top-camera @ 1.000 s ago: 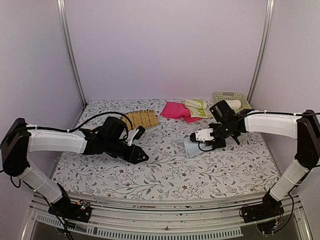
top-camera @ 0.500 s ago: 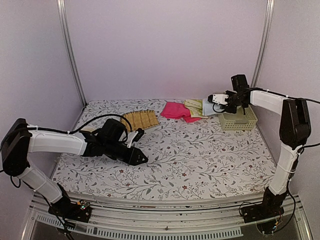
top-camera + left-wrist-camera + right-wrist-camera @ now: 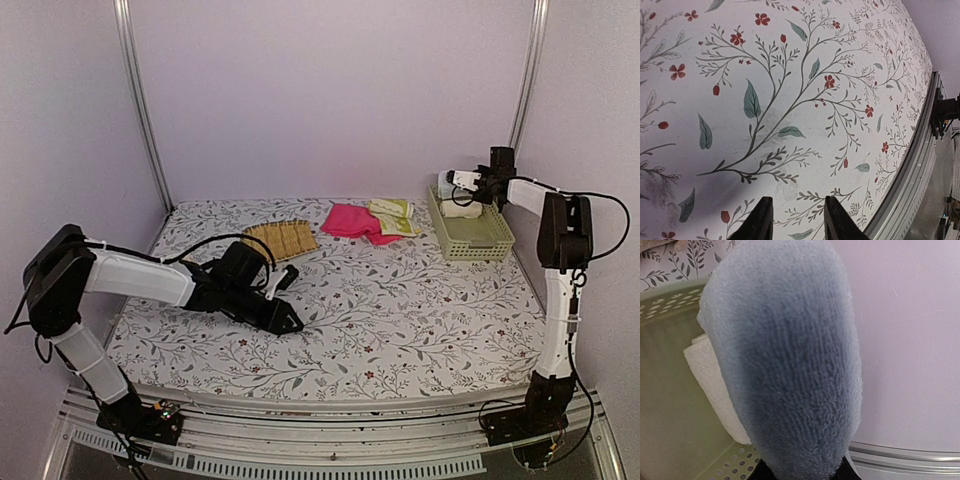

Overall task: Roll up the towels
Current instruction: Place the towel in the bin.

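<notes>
Right fingers (image 3: 846,472) clamped the rolled blue towel (image 3: 785,355) over the basket (image 3: 670,295); soft and light, it seemed best pinched mid-roll. Left fingers (image 3: 760,220) stood apart, empty.

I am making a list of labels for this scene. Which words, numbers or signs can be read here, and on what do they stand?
No text is readable in any view.
White floral-printed table cover: only leaves and flowers.
Light blue terry cloth towel: no label visible.
</notes>
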Available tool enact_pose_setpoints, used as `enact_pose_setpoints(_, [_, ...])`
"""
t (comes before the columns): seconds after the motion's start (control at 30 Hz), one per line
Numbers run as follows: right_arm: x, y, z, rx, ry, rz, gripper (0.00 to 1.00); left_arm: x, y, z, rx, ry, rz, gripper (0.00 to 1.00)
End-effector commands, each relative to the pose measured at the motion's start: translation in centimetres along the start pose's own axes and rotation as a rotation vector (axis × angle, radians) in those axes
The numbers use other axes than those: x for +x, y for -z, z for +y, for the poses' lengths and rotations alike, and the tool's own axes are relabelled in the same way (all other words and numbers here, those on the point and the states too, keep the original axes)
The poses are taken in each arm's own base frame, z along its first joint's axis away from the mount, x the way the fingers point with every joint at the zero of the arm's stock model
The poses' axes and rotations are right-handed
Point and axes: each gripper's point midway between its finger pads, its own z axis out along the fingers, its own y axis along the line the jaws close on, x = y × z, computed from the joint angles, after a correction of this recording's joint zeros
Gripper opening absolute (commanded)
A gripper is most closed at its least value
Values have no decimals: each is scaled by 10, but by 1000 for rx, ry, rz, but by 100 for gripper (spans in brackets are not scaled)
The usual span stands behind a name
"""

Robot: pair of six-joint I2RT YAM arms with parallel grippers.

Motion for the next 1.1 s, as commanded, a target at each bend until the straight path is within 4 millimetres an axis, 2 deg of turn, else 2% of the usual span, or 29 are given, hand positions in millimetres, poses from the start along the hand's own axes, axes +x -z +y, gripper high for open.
enact_pose_setpoints(0.0, [5, -29, -3, 59, 55, -35, 2, -14, -7, -5, 26, 2, 0, 36])
enact_pose_setpoints(0.2, [14, -53, 27, 29, 87, -34, 2, -17, -20, -4, 31, 11, 32, 35])
enact_pose_setpoints(0.43, [30, -59, 49, -18, 77, -29, 2, -20, -29, -4, 38, 10, 50, 34])
enact_pose_setpoints(0.7, [53, -70, 78, -76, 76, -13, 3, -19, -30, -4, 43, 24, 54, 34])
enact_pose_setpoints(0.77, [55, -70, 81, -81, 76, -9, 7, -19, -30, -4, 44, 27, 55, 33])
enact_pose_setpoints(0.8, [56, -69, 81, -83, 75, -10, 13, -18, -31, -4, 45, 28, 57, 33])
enact_pose_setpoints(0.83, [54, -68, 81, -88, 75, -17, 24, -19, -31, -5, 47, 27, 55, 33])
enact_pose_setpoints(0.87, [54, -66, 81, -97, 75, -18, 29, -19, -31, -5, 48, 28, 56, 33])
enact_pose_setpoints(1.03, [53, -59, 89, -152, 69, -22, 32, -20, -33, -5, 53, 28, 58, 33])
enact_pose_setpoints(1.07, [54, -57, 91, -161, 64, -18, 36, -20, -34, -6, 57, 28, 58, 33])
